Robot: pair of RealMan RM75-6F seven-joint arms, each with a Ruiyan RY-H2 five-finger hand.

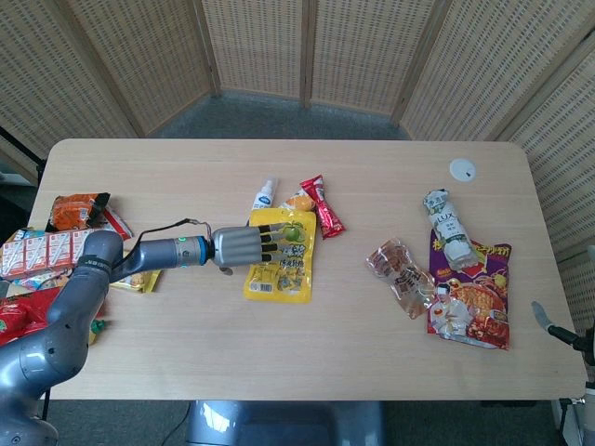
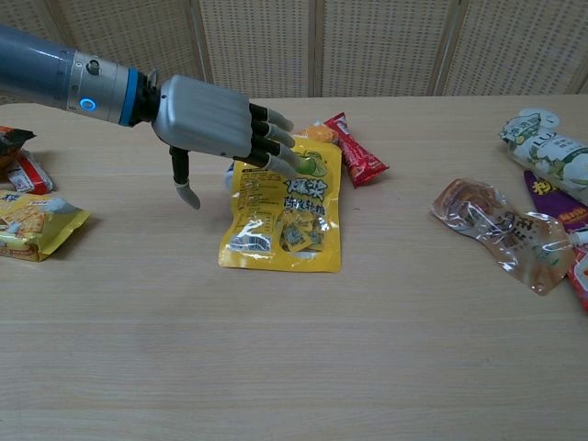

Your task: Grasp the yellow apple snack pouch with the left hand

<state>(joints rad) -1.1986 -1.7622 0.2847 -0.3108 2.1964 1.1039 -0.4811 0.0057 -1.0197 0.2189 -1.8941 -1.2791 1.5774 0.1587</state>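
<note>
Pale wooden bench carried the flat yellow apple snack pouch near its middle. I had my left hand released, fingers spread above the pouch's top-left corner, thumb hanging beside it; behind lay a red wrapper.

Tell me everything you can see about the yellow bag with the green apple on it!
The yellow apple snack pouch is a shiny, flat plastic bag lying face up on the wooden table. It has a green apple picture at its top right, printed writing, and a clear window showing small wrapped snacks inside. The left hand reaches over its top left corner with fingers spread above it; contact is not clear. A white tube and a red snack packet lie by its top edge.
</note>
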